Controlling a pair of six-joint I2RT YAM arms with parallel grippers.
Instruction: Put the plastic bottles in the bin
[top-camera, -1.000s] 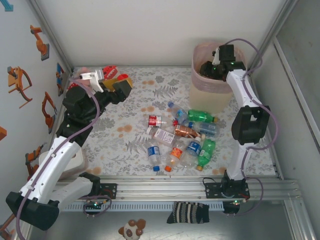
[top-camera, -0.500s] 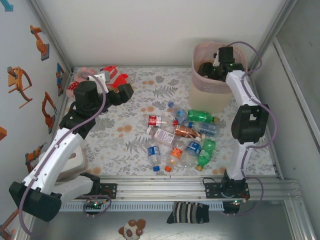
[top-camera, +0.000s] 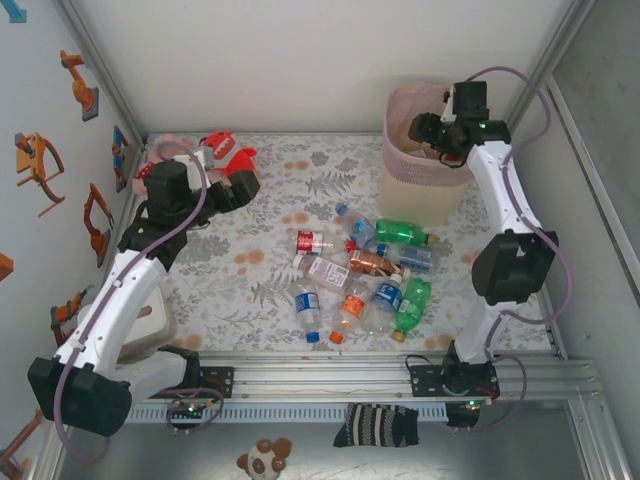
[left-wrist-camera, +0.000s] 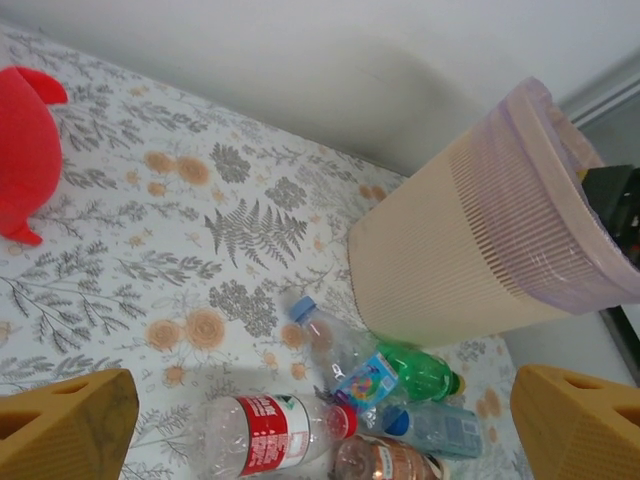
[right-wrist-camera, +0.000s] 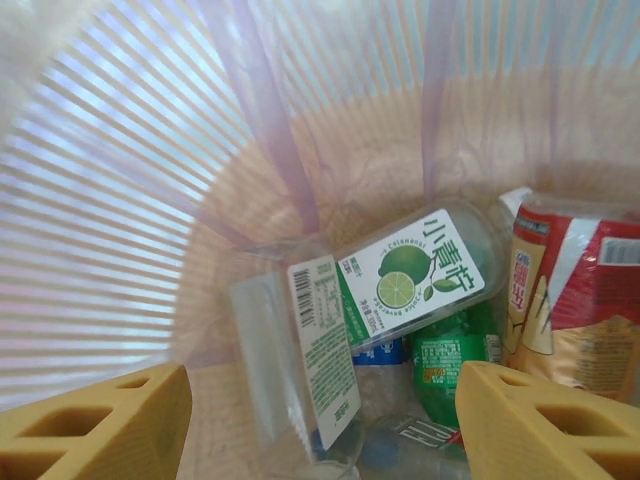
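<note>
Above the bin (top-camera: 402, 100), my right arm arches high, right gripper (top-camera: 437, 131) pointing down, jaws open and empty over a lime-label bottle (right-wrist-camera: 420, 272) inside. My left arm stretches forward, left gripper (top-camera: 238, 186) jaws spread wide; other plastic bottles (top-camera: 360, 270) litter the counter (top-camera: 240, 290).

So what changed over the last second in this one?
The right gripper has lifted out of the bin to above its rim, open with nothing between the fingers. The left arm lowered a little, while the left gripper, open, stayed near the far-left corner. The loose bottles on the table and the bin did not move.
</note>
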